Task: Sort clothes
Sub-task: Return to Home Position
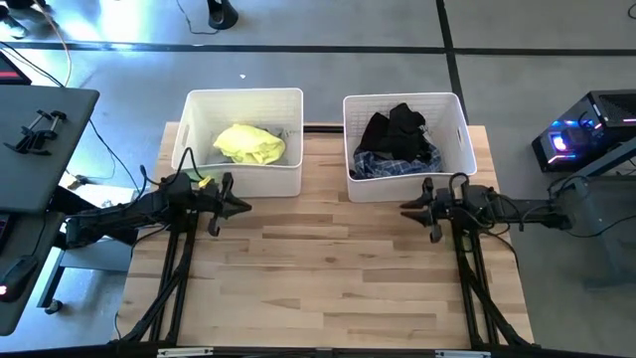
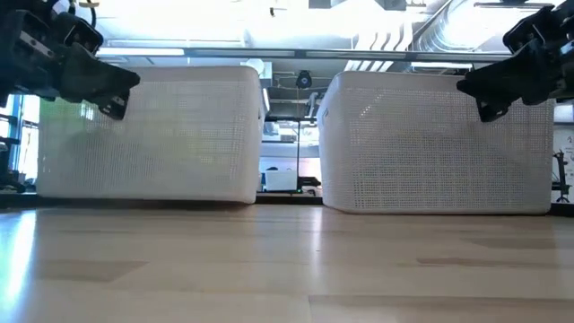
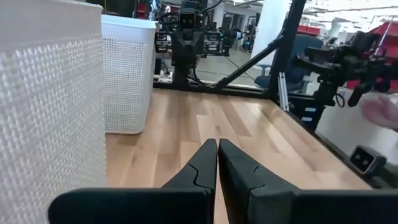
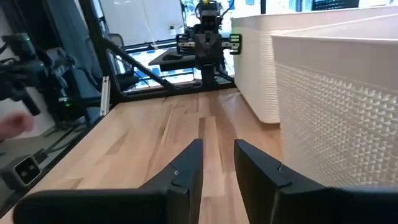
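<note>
1. Your left tool (image 1: 244, 207) hovers over the table (image 1: 338, 278), just in front of the left white bin (image 1: 243, 95). It points across towards the other arm. Its wrist view shows the fingers clenched together on nothing.
2. Your right tool (image 1: 407, 210) hovers just in front of the right white bin (image 1: 402, 98), pointing back at the left tool. Its wrist view shows a gap between the fingers: released and empty.
3. In the left bin, a crumpled yellow garment (image 1: 248, 144) lies with its long axis running side to side.
4. In the right bin, black garments (image 1: 396, 127) are heaped, and blue plaid fabric (image 1: 393, 166) stretches along the near wall.
5. Only the high view shows these garments. The low view gives you just the bins' perforated walls, with both tools held above the table.
</note>
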Controlling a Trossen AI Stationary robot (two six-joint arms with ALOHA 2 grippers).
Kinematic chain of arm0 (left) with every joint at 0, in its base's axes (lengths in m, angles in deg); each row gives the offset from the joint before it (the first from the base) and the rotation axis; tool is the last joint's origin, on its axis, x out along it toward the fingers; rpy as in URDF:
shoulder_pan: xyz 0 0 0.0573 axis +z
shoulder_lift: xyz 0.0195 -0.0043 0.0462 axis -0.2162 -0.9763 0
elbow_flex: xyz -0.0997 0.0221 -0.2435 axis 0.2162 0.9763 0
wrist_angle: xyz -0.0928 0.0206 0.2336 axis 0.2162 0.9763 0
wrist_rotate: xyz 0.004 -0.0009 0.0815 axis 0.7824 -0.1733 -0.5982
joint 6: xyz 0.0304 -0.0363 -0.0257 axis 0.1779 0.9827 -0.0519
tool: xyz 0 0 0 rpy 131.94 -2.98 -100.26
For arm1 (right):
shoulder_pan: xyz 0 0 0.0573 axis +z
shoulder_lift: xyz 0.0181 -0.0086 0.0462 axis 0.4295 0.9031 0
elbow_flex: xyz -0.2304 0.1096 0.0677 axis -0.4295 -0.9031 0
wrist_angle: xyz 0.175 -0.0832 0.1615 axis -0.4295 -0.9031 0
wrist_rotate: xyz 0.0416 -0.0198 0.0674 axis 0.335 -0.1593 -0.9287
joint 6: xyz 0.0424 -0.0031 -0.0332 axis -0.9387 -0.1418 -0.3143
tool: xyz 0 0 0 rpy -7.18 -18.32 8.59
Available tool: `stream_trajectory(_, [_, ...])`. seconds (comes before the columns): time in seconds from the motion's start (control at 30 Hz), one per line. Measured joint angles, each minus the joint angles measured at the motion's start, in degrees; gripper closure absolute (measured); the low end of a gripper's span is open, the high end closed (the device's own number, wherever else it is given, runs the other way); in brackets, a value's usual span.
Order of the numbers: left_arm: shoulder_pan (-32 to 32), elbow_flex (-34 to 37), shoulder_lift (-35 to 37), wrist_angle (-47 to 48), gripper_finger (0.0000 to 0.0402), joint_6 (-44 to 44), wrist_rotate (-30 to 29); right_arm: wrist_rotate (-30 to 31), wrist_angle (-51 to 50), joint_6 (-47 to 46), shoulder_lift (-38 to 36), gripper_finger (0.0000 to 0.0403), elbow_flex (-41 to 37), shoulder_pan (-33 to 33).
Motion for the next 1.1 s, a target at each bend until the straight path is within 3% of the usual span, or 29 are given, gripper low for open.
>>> stream_trajectory(0.2, [0.02, 0.0, 0.0, 0.02, 0.0397, -3.42, -0.23, -1.43, -0.2, 0.74, 0.02, 0.032, 0.0, -0.02])
stream_trajectory(1.1, [-0.02, 0.0, 0.0, -0.15, 0.0397, -2.44, 0.38, -1.72, -0.11, -1.12, 0.02, 0.032, 0.0, -0.02])
